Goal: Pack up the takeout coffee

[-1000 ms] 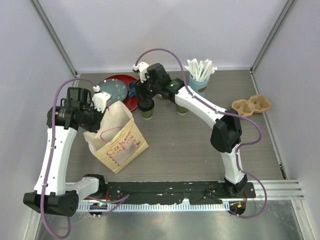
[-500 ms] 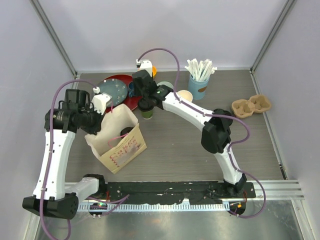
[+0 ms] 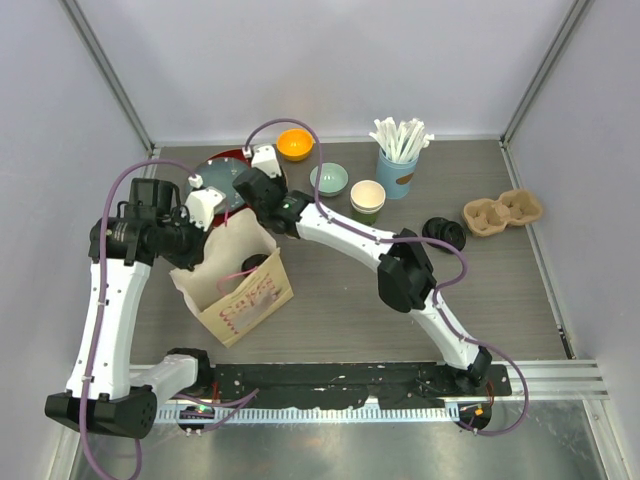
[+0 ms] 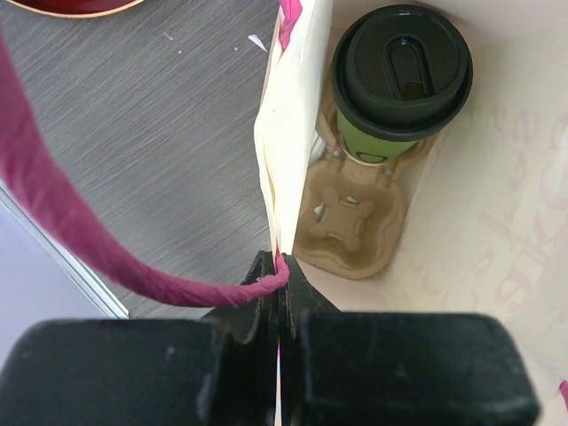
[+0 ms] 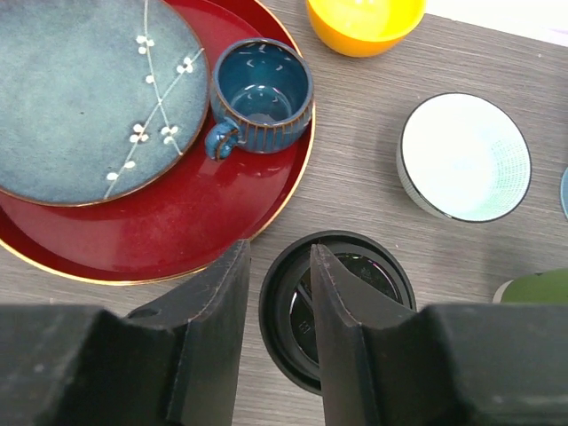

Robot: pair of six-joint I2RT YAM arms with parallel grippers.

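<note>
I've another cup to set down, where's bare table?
Bare table runs along the near right, in front of the black lids and cardboard carrier. A patch lies between the paper bag and the right arm. The back is crowded: red tray, orange bowl, pale bowl, open paper cup, cup of white sticks.

Grey wood-grain table (image 3: 330,320), pale walls (image 3: 330,60)

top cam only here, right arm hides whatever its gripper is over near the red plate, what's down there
observer: a black lid; it sits well below the fingers of the right gripper
operator: and what's packed so far
observer: inside the bag, a lidded cup stands in a cardboard carrier, the slot beside it empty
operator: left side ok
observer: left gripper is shut on the bag's top edge
</note>
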